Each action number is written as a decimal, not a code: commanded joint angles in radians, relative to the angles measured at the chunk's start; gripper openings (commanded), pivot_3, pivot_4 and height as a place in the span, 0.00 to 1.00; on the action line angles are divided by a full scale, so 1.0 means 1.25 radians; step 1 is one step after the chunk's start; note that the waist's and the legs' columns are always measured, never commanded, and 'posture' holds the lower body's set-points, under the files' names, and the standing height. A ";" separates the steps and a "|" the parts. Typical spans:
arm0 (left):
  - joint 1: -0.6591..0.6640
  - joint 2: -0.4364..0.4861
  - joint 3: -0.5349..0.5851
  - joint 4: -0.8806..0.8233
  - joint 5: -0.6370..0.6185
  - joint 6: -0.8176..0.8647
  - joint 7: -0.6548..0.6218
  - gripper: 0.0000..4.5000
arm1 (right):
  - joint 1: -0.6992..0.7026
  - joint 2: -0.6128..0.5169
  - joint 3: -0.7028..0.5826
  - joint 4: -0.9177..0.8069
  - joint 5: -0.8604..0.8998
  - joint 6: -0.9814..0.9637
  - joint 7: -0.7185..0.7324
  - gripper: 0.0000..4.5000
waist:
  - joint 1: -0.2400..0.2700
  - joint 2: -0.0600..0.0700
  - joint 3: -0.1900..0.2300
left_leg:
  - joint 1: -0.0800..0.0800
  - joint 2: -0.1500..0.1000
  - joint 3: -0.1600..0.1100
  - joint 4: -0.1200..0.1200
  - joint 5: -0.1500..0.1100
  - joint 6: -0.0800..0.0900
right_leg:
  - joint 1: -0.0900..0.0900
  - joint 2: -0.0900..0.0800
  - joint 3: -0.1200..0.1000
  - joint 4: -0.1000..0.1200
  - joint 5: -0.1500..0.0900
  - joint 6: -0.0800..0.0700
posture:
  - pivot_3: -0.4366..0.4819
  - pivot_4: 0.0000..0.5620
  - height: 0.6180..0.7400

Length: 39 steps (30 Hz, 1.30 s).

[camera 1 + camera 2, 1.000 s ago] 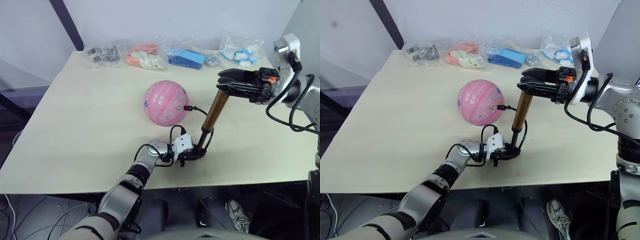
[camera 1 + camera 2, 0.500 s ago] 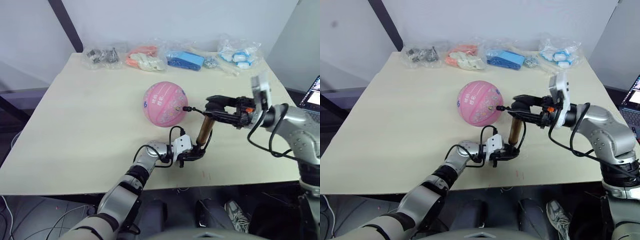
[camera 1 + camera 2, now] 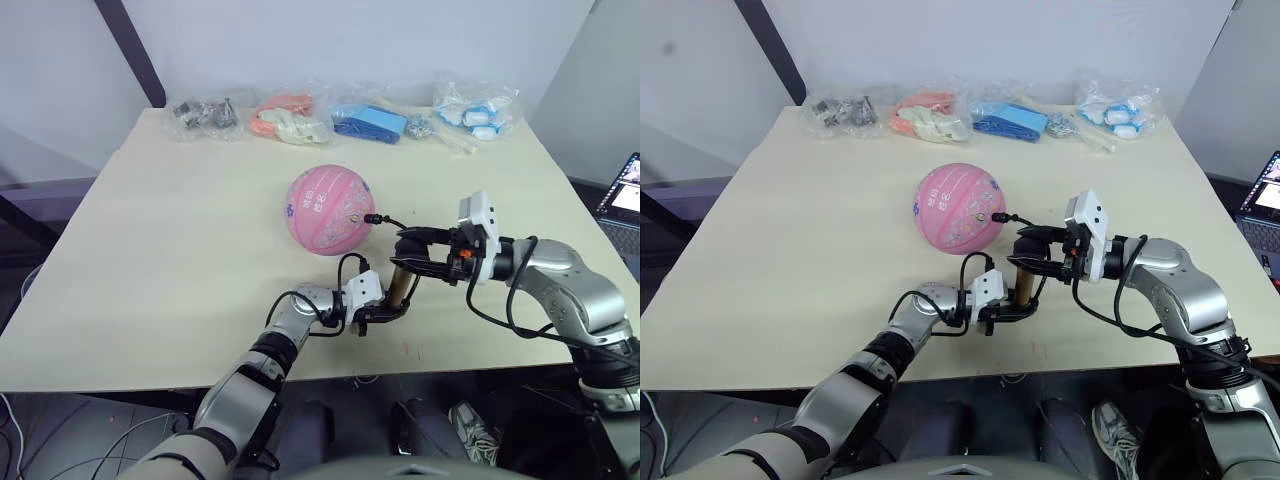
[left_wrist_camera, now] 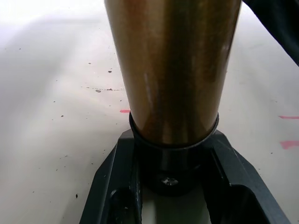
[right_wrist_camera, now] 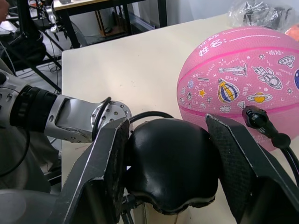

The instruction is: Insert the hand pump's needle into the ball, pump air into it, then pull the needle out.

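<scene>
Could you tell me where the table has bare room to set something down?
The table is bare left of the ball. It is crowded along the far edge with plastic bags, and around the hand pump.

The table is pale beige. The ball rests near its centre. Four plastic bags line the 12 o'clock edge.

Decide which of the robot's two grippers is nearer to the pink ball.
Right. The right gripper clasps the hand pump's black handle just beside the ball. The left gripper holds the pump's base, lower on the table, farther from the ball.
</scene>
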 commanded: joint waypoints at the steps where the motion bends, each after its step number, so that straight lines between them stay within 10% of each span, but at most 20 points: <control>1: 0.041 0.029 -0.024 0.075 0.054 0.046 0.001 0.25 | -0.026 -0.036 -0.031 -0.007 0.041 0.075 0.018 0.46 | 0.000 0.000 0.001 | 0.000 0.000 0.000 0.000 0.000 0.000 | 0.000 0.000 0.000 0.000 0.000 0.000 | 0.48 0.27 1.00; 19: 0.042 0.028 -0.025 0.076 0.056 0.046 -0.005 0.25 | -0.292 -0.134 -0.274 0.014 0.288 0.242 -0.031 0.46 | 0.008 0.004 0.012 | -0.004 -0.002 0.001 0.000 0.000 0.000 | -0.002 -0.002 0.000 0.000 0.000 0.000 | 0.48 0.27 1.00; 39: 0.044 0.028 -0.027 0.077 0.056 0.048 -0.001 0.25 | 0.008 -0.021 0.044 0.002 -0.028 -0.027 -0.020 0.46 | -0.001 -0.001 0.002 | 0.002 0.003 0.000 0.000 0.000 0.000 | 0.002 0.000 0.000 0.000 0.000 0.000 | 0.48 0.27 1.00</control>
